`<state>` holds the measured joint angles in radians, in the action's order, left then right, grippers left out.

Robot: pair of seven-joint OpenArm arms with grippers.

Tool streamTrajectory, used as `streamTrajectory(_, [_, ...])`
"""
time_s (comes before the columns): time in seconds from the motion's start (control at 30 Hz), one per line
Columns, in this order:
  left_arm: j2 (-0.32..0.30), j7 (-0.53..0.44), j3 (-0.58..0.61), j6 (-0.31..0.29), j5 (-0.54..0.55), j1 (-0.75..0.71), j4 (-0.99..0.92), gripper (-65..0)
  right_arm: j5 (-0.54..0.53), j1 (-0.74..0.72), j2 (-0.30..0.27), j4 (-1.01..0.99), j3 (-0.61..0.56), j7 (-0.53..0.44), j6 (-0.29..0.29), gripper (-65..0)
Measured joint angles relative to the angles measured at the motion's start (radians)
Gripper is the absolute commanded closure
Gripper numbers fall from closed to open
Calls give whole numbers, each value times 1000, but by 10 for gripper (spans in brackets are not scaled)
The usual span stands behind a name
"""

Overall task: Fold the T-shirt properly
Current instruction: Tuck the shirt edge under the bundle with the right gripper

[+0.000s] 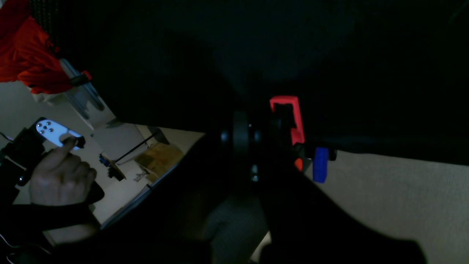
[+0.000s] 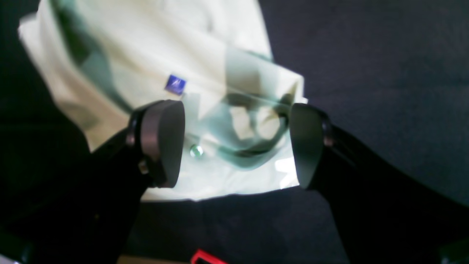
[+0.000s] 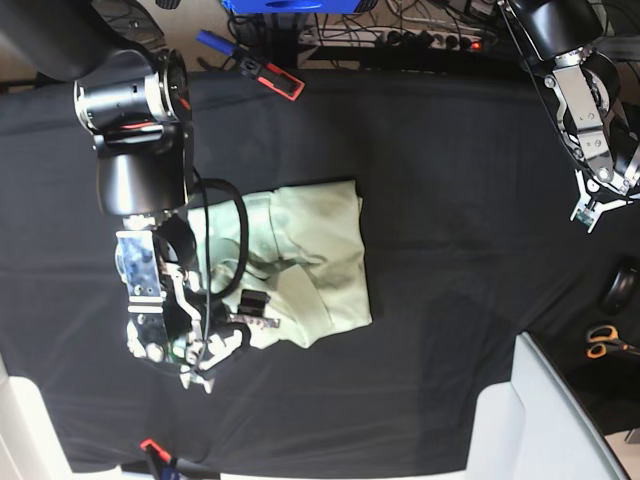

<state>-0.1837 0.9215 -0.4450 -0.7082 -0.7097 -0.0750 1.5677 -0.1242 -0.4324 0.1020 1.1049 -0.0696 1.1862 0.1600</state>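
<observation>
Centrally on the table (image 3: 450,200), the shirt (image 3: 320,260) lies folded; the right gripper (image 2: 234,146), jaws parted and empty, hovers above its 7 o'clock corner. Left gripper (image 3: 597,200), at 2 o'clock, is clenched. Soft, light, limp cloth: pinch hems or corners.

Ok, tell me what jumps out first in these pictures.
The pale mint T-shirt, folded into a rough block, glows mid-table against the black cloth. The right gripper hangs over the shirt's edge, jaws wide apart, with the tiny blue tag just beyond them.
</observation>
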Motion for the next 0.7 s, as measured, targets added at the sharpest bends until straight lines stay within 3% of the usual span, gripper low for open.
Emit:
streamTrajectory(0.17, [-5,0,0,0,-1,0,0,0,3,25,-8,-2,0,2,50,-412])
streamTrajectory(0.33, [-4,0,0,0,0,0,0,0,0,42,-22,-2,0,-6,51,-409])
streamTrajectory(0.7, [-4,0,0,0,0,-5,0,0,-1,84,-21,-2,0,-51,51,-319])
